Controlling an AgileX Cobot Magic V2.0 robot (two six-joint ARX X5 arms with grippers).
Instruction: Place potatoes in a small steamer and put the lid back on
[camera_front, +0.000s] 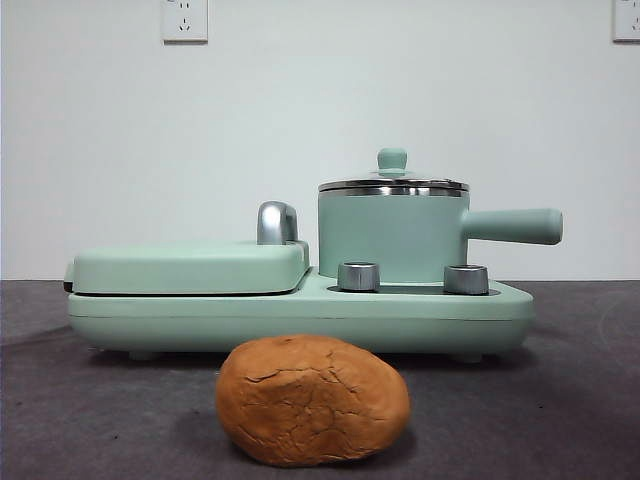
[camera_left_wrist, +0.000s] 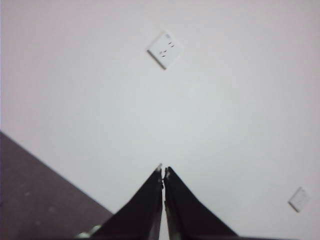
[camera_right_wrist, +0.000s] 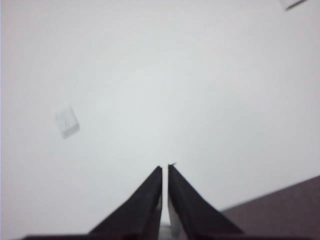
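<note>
a: where's the potato (camera_front: 312, 400) sitting?

b: on the dark table (camera_front: 560, 420), in front of the mint-green cooker base (camera_front: 300, 318), about level with its middle and apart from it. it's one orange-brown lump with a cracked skin, resting on its long side.

a: and the small steamer (camera_front: 392, 236)?

b: standing upright on the cooker base, toward its right end, behind two steel knobs (camera_front: 359, 276). its straight handle sticks out to the right, past the knobs.

a: is the lid (camera_front: 392, 181) on it?

b: yes, the glass lid sits flat on the steel rim of the steamer, green knob up.

a: anything else on the cooker base?

b: the flat grill plate (camera_front: 188, 268) takes up its left half, closed, with a chrome handle (camera_front: 277, 222) between it and the steamer.

a: what about the arms?

b: neither shows in the front view. the left end effector (camera_left_wrist: 163, 171) is clenched, its two black jaws meeting at the tips with nothing between them. it faces the white wall, where a socket plate (camera_left_wrist: 164, 50) shows, with a corner of the table to one side.

a: and the right one?

b: the right end effector (camera_right_wrist: 165, 169) is also pressed nearly together, only a thin slit between the jaws, gripping nothing. it too faces the wall, well away from the cooker base.
</note>
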